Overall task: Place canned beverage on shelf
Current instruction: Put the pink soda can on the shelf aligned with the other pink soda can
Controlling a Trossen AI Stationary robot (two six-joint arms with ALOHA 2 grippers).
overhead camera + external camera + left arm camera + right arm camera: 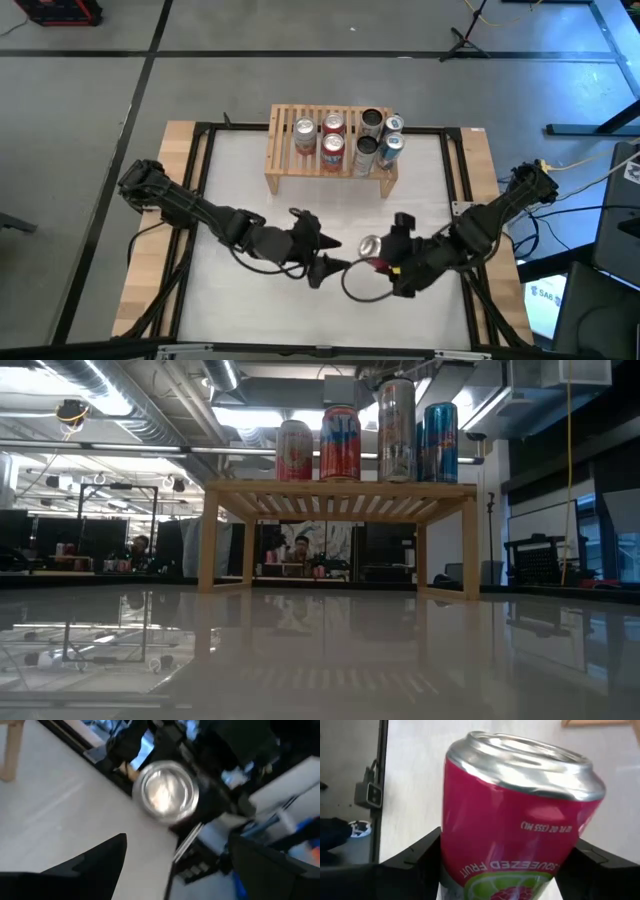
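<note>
The light-wood shelf (283, 150) (340, 490) stands at the table's far middle on its side legs, with several cans (333, 140) (340, 442) upright on its slatted top. Near the table's front middle my right gripper (386, 262) (507, 847) is shut on a pink canned beverage (376, 256) (510, 830). The can's silver end (369, 245) (165, 787) faces my left gripper (338, 256) (175, 855). That gripper stands open just to the can's left, with nothing between its fingers. Neither gripper shows in the low view. My right gripper pinches the can's pink side wall (465, 865) between its two fingers, one on each of two opposite sides, back from the silver end. The fingers slant down from the table's right and lie roughly along the can. The can is tilted and lifted clear of the table.
A black frame rail (205, 180) runs round the white tabletop, with wooden side boards (170, 200) outside it. Cables (352, 288) hang near the grippers. White table surface (330, 215) lies between the shelf and both grippers.
</note>
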